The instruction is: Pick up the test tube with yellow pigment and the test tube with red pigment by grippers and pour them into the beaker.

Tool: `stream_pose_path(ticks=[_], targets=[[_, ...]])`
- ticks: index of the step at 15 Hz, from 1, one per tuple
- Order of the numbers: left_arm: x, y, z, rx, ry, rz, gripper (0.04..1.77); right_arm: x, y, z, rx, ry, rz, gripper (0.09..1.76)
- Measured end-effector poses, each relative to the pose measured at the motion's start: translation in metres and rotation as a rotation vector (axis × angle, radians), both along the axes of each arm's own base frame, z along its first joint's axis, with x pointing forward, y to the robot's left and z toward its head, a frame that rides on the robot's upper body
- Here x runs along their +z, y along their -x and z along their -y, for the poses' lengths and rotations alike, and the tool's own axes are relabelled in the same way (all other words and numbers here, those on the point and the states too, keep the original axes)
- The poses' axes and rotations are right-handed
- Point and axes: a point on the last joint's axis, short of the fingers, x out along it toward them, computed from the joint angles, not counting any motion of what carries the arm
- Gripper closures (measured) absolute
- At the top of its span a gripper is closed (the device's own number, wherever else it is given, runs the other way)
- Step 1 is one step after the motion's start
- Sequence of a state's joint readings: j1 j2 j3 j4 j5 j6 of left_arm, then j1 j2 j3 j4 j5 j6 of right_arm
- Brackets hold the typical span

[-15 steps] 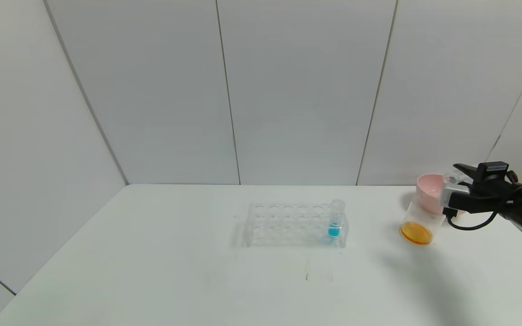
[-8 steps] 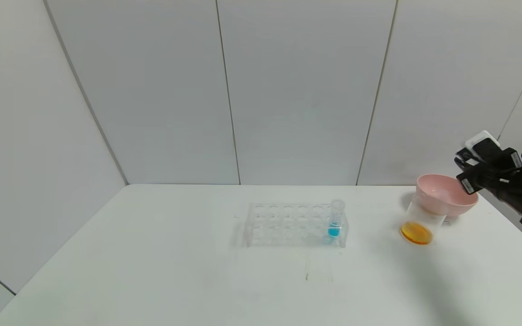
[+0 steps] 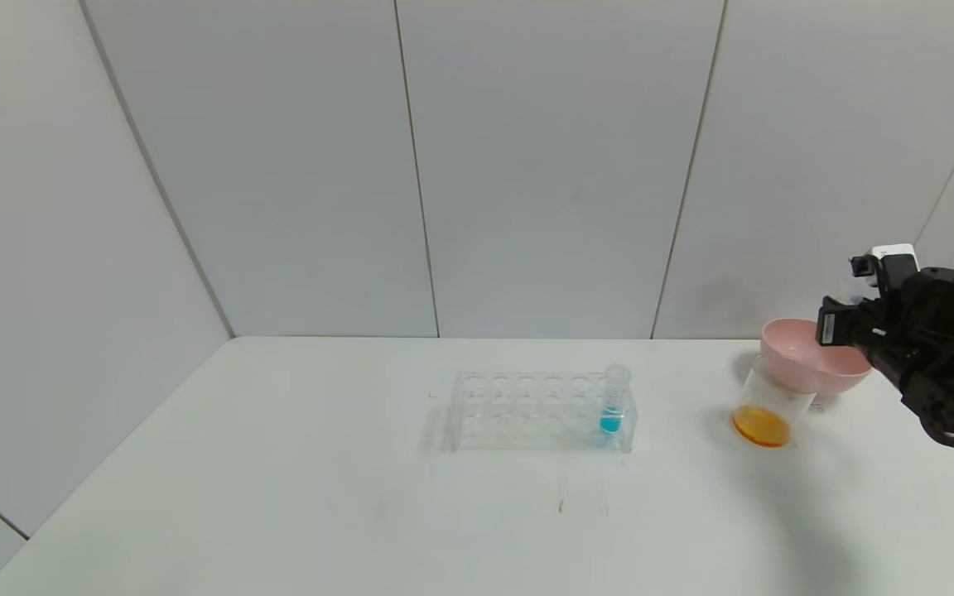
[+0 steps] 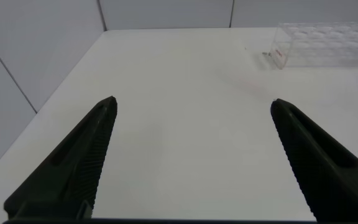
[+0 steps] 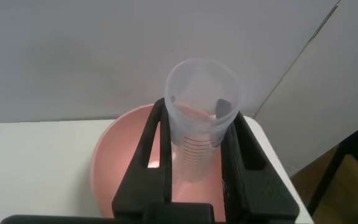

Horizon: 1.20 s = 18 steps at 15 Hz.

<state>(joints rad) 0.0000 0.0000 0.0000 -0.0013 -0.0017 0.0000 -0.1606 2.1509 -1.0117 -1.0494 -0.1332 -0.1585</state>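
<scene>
My right gripper (image 3: 837, 324) is shut on a clear graduated test tube (image 5: 202, 93), which stands mouth up above the pink bowl (image 3: 808, 364). The tube looks empty, and I cannot tell which pigment it held. In the right wrist view the black fingers (image 5: 154, 140) clamp its sides over the bowl (image 5: 114, 168). The beaker (image 3: 767, 406) stands in front of and to the left of the bowl, with orange liquid at its bottom. The only other tube in view holds blue liquid. My left gripper (image 4: 193, 109) is open and empty over the bare table.
A clear tube rack (image 3: 527, 410) stands mid-table with a blue-liquid tube (image 3: 612, 401) in its right end. It also shows far off in the left wrist view (image 4: 328, 43). The table's right edge lies just beyond the bowl.
My right gripper was lying level at the beaker's mouth with the tube tipped. It has turned the tube upright and drawn back over the pink bowl.
</scene>
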Motion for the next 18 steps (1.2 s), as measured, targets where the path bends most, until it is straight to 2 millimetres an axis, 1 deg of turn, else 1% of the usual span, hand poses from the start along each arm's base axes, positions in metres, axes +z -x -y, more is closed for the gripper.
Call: stream_pose_path(ticks=[2, 3, 6, 8, 10, 11, 13, 14, 16, 17, 18], targets=[[0.000, 0.000, 0.000, 0.000, 0.000, 0.000, 0.05, -0.005, -0.004, -0.002, 0.003, -0.033, -0.002, 1.34], [0.000, 0.000, 0.000, 0.000, 0.000, 0.000, 0.05, -0.008, -0.005, -0.003, 0.005, -0.038, -0.008, 1.24], [0.000, 0.000, 0.000, 0.000, 0.000, 0.000, 0.05, -0.011, -0.006, -0.004, 0.007, -0.042, -0.013, 0.89], [0.000, 0.000, 0.000, 0.000, 0.000, 0.000, 0.05, -0.009, -0.006, -0.004, 0.009, -0.042, -0.006, 0.72], [0.000, 0.000, 0.000, 0.000, 0.000, 0.000, 0.05, 0.000, -0.002, -0.005, 0.007, -0.046, 0.016, 0.59], [0.000, 0.000, 0.000, 0.000, 0.000, 0.000, 0.05, 0.010, 0.002, -0.005, -0.002, -0.056, 0.036, 0.53], [0.000, 0.000, 0.000, 0.000, 0.000, 0.000, 0.05, 0.044, 0.021, -0.008, -0.031, -0.082, 0.095, 0.45], [0.000, 0.000, 0.000, 0.000, 0.000, 0.000, 0.05, 0.065, 0.036, -0.011, -0.040, -0.096, 0.125, 0.41], [0.000, 0.000, 0.000, 0.000, 0.000, 0.000, 0.05, 0.113, 0.082, -0.021, -0.047, -0.127, 0.182, 0.35], [0.000, 0.000, 0.000, 0.000, 0.000, 0.000, 0.05, 0.134, 0.110, -0.028, -0.048, -0.138, 0.206, 0.33], [0.000, 0.000, 0.000, 0.000, 0.000, 0.000, 0.05, 0.154, 0.145, -0.035, -0.053, -0.150, 0.230, 0.30]])
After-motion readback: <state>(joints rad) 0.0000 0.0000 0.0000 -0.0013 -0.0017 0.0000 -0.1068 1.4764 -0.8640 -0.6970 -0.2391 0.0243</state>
